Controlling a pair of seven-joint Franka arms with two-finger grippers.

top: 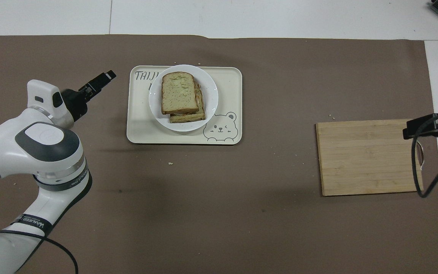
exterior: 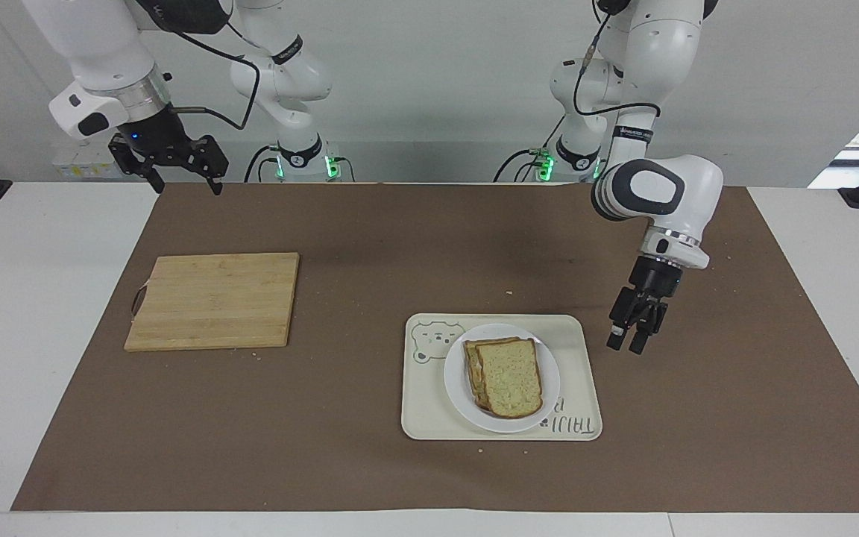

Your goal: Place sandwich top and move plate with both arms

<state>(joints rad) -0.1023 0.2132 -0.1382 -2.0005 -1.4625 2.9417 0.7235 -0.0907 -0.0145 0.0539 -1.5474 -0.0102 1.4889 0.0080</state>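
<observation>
A stacked sandwich sits on the plate [exterior: 502, 377], its sandwich top [exterior: 509, 377] lying plain side up and slightly askew over the slices beneath it, which peek out along one edge. The small white plate rests on the cream tray [exterior: 500, 377] printed with a bear drawing, about midway along the tray, right beside the bear and over part of its lettering. The tray lies flat on the brown mat [exterior: 370, 253] that covers the middle of the white counter [exterior: 42, 313], toward the left arm's end of the counter. The left tool [exterior: 630, 341] hangs in the air just beside the tray, over bare mat off the tray's edge at the left arm's end, pointing downward with its two fingers apart and nothing between them; it touches neither the tray nor the plate. The right arm waits well apart from the tray, its right tool [exterior: 180, 180] raised over the mat's edge close to the robots, fingers spread wide and empty. A wooden cutting board [exterior: 215, 300] lies flat on the mat toward the right arm's end of the counter, well apart from the tray, with a small handle loop at its outer edge. A few crumbs dot the mat around the tray.
</observation>
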